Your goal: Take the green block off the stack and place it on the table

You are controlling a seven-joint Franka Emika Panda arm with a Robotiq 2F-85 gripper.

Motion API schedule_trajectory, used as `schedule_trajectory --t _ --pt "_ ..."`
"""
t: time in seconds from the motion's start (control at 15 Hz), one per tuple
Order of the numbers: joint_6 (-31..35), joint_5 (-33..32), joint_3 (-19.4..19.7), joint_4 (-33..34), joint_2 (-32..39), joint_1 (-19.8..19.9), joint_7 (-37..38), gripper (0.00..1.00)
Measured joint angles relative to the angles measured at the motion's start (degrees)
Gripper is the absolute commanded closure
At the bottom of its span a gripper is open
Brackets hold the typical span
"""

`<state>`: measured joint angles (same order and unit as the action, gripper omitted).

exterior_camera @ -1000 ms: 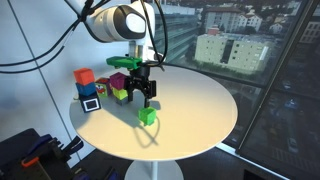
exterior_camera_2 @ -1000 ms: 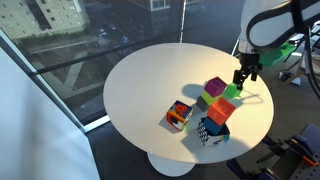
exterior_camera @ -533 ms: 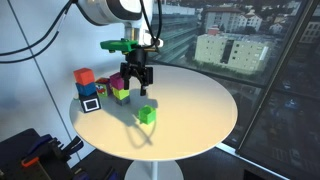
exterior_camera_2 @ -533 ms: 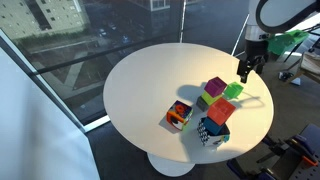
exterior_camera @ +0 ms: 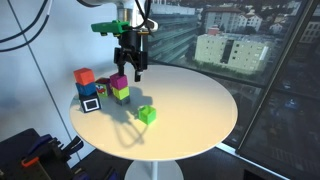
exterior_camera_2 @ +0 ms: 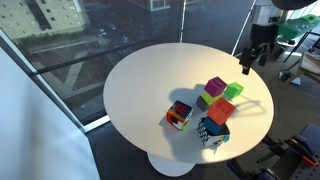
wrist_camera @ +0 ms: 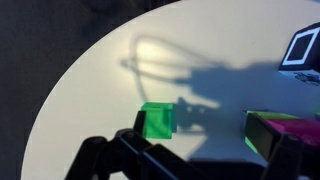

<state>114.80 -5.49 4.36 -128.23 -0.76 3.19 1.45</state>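
Over the round white surface (exterior_camera: 200, 110) my hand (exterior_camera: 130, 68) hangs high, its fingers spread wide and holding nothing. The green block (exterior_camera: 147, 115) sits alone on the surface, flat on one face, well below the hand and apart from the other cubes.

In an exterior view the block lies at about 5 o'clock from the stack (exterior_camera: 119, 88), a short column that shows magenta over lime green. At 9 o'clock from the stack stands a red cube (exterior_camera: 84, 77), with a blue cube (exterior_camera: 91, 101) just below it at 6 o'clock. I cannot tell whether those two touch.

In an exterior view from across the surface, the green block (exterior_camera_2: 236, 91) rests near the rim at 3 o'clock from the stack (exterior_camera_2: 215, 88). The hand (exterior_camera_2: 247, 66) is up at 1 o'clock from the block, with open air between them.

In the wrist view the green block (wrist_camera: 158, 121) lies a little left of centre, and the hand's dark shadow (wrist_camera: 200, 95) touches its right side. The stack (wrist_camera: 280, 130) is at 3 o'clock from the block, and the hand's fingers (wrist_camera: 100, 158) frame the bottom edge, set far apart.
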Motion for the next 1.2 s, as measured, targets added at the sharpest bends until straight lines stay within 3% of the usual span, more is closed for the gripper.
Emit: schedule_trajectory --t 0.67,1.2 --pt "-5.2 -0.5 -0.9 -4.4 -9.5 0.0 -2.1 0.00" --pt "-5.7 -0.7 -0.9 -9.1 -17.1 0.0 -2.2 0.00"
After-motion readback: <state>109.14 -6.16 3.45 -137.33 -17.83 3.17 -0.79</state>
